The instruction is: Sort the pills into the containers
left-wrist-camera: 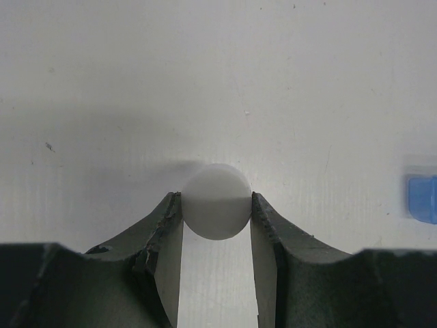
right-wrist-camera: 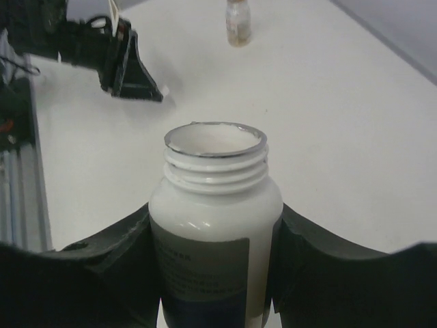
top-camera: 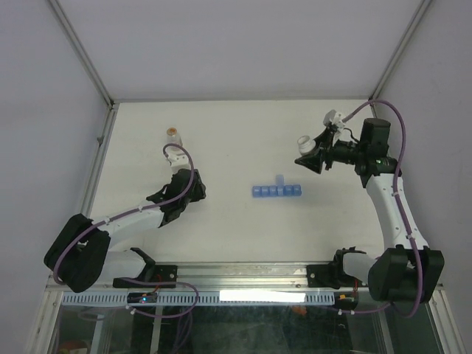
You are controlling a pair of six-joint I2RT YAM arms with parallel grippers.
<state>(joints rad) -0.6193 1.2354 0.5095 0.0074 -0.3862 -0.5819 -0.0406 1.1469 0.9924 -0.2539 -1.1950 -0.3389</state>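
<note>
The containers (top-camera: 276, 191) are a short blue strip of joined compartments lying at the table's middle, with one small lid (top-camera: 279, 179) standing open; their end (left-wrist-camera: 422, 198) shows at the right edge of the left wrist view. My left gripper (top-camera: 174, 153) (left-wrist-camera: 216, 205) is shut on a white round cap (left-wrist-camera: 216, 199) just above the table. My right gripper (top-camera: 310, 153) (right-wrist-camera: 215, 225) is shut on an open white bottle (right-wrist-camera: 215, 198) (top-camera: 304, 143), held up over the right side, mouth upwards. No pills are in view.
A small clear bottle with tan contents (top-camera: 173, 135) (right-wrist-camera: 238, 20) stands at the back left, just beyond the left gripper (right-wrist-camera: 130, 65). The table's metal rail (top-camera: 236, 274) runs along the near edge, between the arm bases.
</note>
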